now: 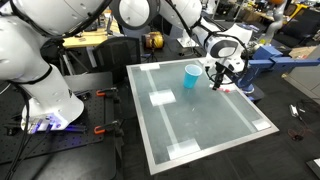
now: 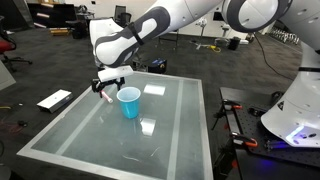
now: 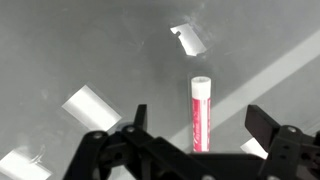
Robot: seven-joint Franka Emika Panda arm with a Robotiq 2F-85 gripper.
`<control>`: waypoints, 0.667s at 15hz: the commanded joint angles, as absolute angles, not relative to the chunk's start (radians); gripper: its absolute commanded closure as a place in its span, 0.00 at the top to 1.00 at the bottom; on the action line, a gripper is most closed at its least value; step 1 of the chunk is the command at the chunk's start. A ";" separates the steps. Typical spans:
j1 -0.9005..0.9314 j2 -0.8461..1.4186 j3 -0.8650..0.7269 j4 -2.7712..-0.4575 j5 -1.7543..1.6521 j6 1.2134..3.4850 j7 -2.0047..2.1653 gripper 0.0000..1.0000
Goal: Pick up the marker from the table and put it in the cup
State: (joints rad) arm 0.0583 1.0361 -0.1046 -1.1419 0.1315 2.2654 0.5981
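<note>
**Open jaws straddle the marker, grasp not yet made**

Nearest the wrist camera are the black fingers of the Robotiq gripper (image 3: 196,112), one rising at each side of the lower frame. The jaws stand wide apart and hold nothing. Between them lies the thin reddish-pink marker with a white end (image 3: 201,120), roughly centred in the gap and clear of both fingers. Its pale tip points away from the camera. It appears to rest on the large pale grey-green table (image 3: 60,50), though the wrist view does not settle how far above it the fingers hang. Four white reflections of lights show on the surface nearby.

By my reading this is the pick-up step: the gripper is lined up over the marker but has not closed. The next move calls for closing squarely on the shaft, perhaps after a small descent, then lifting well above the rim of the small light-blue tapered cup (image 2: 129,101) before travelling sideways.

In both exterior views the gripper (image 2: 108,88) works near the far edge of the table, with the cup (image 1: 191,75) standing upright close beside it. That closeness keeps the carry short, but a low sideways sweep could knock the cup over. The wide bare middle of the table (image 1: 205,125) gives open room on the near side.
</note>
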 commanded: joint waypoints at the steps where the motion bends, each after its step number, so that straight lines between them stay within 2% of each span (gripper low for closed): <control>1: 0.055 1.074 -0.108 -1.078 0.125 2.214 0.612 1.00; 2: 0.055 1.079 -0.108 -1.076 0.125 2.214 0.611 0.99; 3: 0.055 1.083 -0.108 -1.075 0.125 2.215 0.610 0.80; 5: 0.055 1.092 -0.109 -1.065 0.123 2.213 0.611 0.70; 10: 0.055 1.103 -0.109 -1.044 0.123 2.207 0.611 0.31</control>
